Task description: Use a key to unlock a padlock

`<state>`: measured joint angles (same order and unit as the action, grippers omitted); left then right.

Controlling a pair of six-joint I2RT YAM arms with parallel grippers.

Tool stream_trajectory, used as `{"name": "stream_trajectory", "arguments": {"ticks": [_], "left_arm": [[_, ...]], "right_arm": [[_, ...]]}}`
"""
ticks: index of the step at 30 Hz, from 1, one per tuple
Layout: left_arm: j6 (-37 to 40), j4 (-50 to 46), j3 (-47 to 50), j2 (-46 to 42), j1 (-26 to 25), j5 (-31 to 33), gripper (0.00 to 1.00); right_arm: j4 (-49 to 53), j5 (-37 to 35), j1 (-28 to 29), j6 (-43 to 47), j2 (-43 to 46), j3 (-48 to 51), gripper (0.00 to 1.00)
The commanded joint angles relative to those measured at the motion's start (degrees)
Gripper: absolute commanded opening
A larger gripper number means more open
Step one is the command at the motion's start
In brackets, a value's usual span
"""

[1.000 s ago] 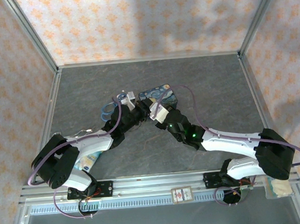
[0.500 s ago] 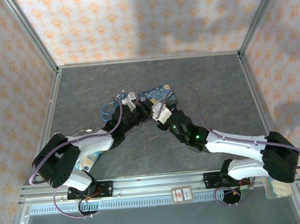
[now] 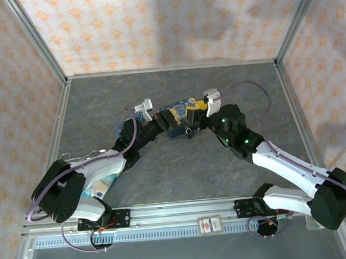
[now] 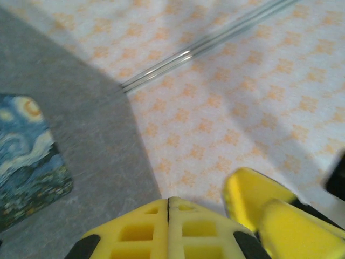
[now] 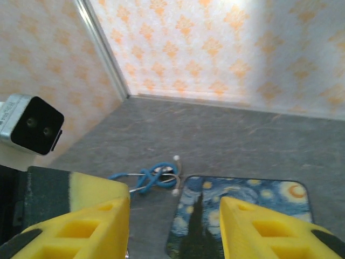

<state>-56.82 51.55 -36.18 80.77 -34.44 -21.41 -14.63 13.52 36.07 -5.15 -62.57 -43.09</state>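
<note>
My left gripper (image 3: 162,126) is at the near left edge of the starry-night tin (image 3: 180,112), and its yellow pads (image 4: 168,218) are pressed flush together with nothing showing between them. My right gripper (image 5: 175,226) is open over the tin (image 5: 242,210), with its fingers (image 3: 202,107) at the tin's right side. A tiny dark thing with a metal glint (image 3: 188,130), perhaps the padlock, lies at the tin's near edge between the two grippers. It is too small to tell for sure. I cannot pick out the keys.
A blue cable tangled with thin metal (image 5: 153,177) lies left of the tin, beside the left wrist camera (image 5: 32,127). A metal frame rail (image 3: 168,68) and patterned walls close the grey table. The right fingers (image 4: 259,205) are close beside my left pads.
My right gripper has pulled away from the left one, swinging back and to the right over the tin. My left arm has only risen slightly.
</note>
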Motion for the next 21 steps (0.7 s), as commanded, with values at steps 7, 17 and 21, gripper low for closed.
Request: {"name": "stream_trajectory", "arguments": {"ticks": [7,17,21], "left_arm": [[7.20,13.03,0.66,-2.52,0.43,-6.39,0.00],[2.24,23.34,3.21,-0.37,0.33,-6.87,0.00],[0.51,25.91,3.45,0.91,-0.09,-7.40,0.00]], "right_arm": [[-17.25,29.45,-4.86,-20.41,-3.35,3.26,0.45],[-32.47,35.80,-4.82,-27.74,-5.90,8.54,0.40],[-34.88,34.96,-4.86,-28.02,-6.13,9.60,0.38]]}}
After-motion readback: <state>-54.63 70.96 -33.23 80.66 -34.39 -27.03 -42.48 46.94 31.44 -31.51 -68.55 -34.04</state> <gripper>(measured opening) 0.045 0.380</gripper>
